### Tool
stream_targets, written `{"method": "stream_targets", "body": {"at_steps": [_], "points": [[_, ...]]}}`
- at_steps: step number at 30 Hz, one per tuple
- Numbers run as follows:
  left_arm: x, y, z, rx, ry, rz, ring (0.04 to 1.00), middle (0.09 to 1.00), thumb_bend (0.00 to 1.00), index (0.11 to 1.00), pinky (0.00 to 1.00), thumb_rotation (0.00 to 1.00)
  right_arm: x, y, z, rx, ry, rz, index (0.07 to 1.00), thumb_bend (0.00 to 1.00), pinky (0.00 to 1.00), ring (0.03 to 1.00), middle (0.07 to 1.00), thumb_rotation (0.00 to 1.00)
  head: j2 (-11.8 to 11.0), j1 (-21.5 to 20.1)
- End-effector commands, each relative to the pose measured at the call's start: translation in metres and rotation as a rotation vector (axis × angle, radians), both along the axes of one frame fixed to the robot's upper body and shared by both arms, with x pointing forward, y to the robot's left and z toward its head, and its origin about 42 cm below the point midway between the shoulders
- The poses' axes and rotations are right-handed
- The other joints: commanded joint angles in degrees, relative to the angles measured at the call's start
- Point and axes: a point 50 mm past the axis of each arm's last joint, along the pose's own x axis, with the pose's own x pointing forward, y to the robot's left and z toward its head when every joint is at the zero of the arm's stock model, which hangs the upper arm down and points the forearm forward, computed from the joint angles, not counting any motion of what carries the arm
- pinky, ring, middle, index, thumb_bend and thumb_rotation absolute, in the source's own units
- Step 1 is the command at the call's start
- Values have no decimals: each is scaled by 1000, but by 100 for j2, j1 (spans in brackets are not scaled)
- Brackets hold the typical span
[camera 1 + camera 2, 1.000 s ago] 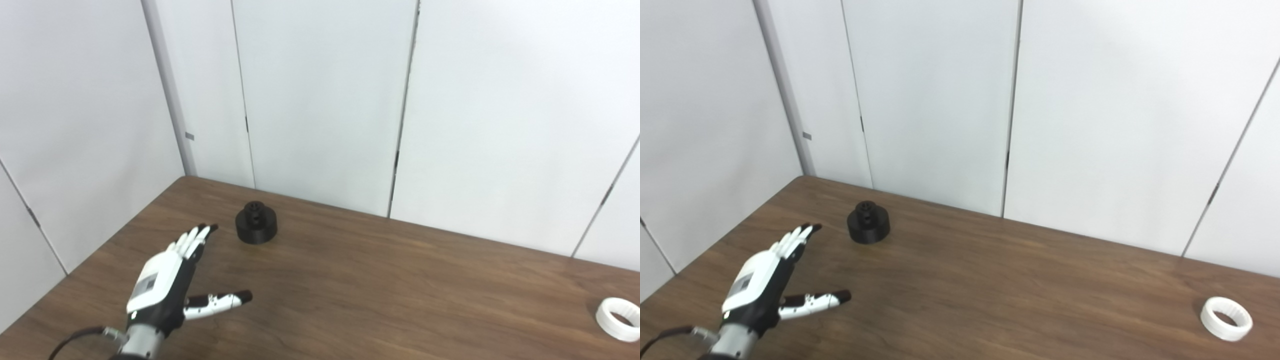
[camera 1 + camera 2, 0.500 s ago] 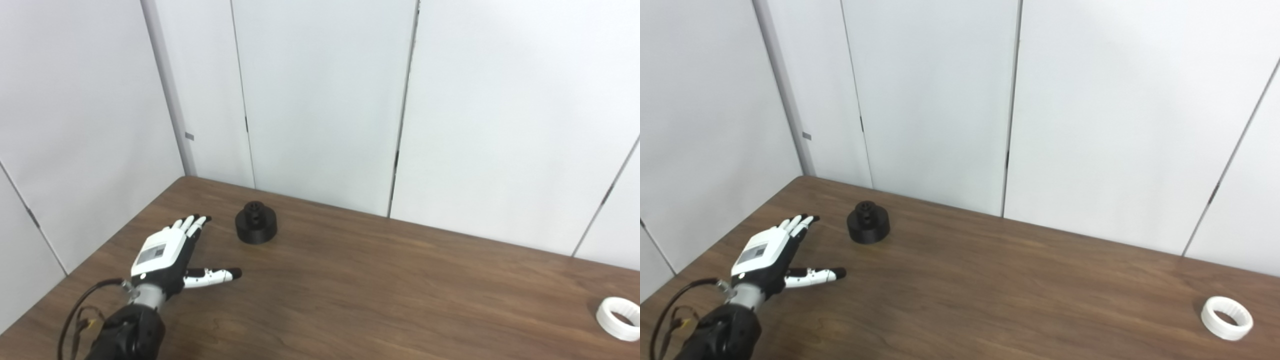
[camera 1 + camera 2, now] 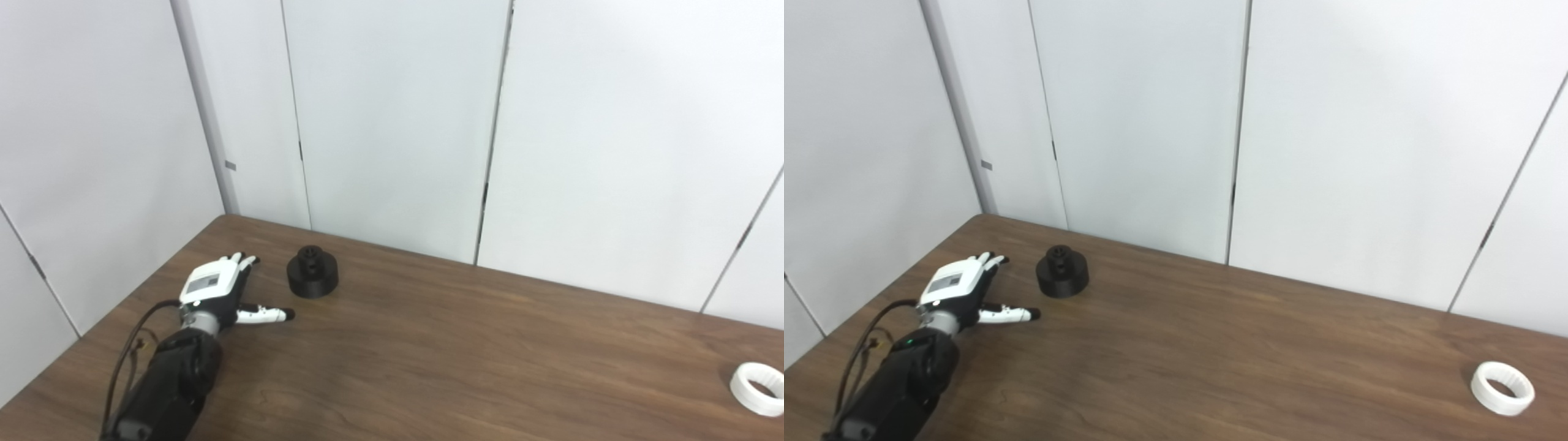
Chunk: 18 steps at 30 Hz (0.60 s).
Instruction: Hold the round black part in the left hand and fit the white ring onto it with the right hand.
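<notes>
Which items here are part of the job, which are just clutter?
Job:
- round black part
- white ring
- left robot hand, open, beside the black part, not touching

Not the job:
- wooden table, only the work surface
- white wall panels

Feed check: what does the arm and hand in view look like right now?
Only the left hand shows: white back shell with a grey rectangular panel, black palm side, white fingers with black tips. A metal wrist joins a black forearm, with a dark cable looping alongside. The right hand is out of view.
</notes>
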Motion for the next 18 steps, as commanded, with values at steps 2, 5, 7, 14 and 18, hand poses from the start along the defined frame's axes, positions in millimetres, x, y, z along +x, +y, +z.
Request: {"method": "stream_targets", "body": {"at_steps": [2, 5, 7, 14, 18], "points": [[24, 13, 37, 47, -72, 9, 1000, 1000, 1000, 939, 1000, 697, 5, -2, 11, -27, -53, 10, 1000, 656, 1000, 1000, 1000, 1000, 1, -22], [35, 12, 36, 36, -37, 23, 1000, 1000, 1000, 936, 1000, 709, 4, -2, 11, -29, -54, 14, 1000, 660, 1000, 1000, 1000, 1000, 7, -40], [41, 9, 37, 22, -13, 42, 1000, 1000, 1000, 938, 1000, 712, 4, -2, 12, -28, -53, 14, 1000, 663, 1000, 1000, 1000, 1000, 21, -50], [56, -2, 39, -11, 4, 56, 1000, 1000, 1000, 920, 1000, 684, 2, -1, 12, -47, -36, 18, 1000, 706, 1000, 1000, 1000, 999, 23, -59], [64, -5, 39, -8, 8, 51, 1000, 1000, 1000, 914, 1000, 687, 2, -2, 10, -50, -43, 18, 1000, 695, 1000, 1000, 1000, 1000, 36, -76]]}}
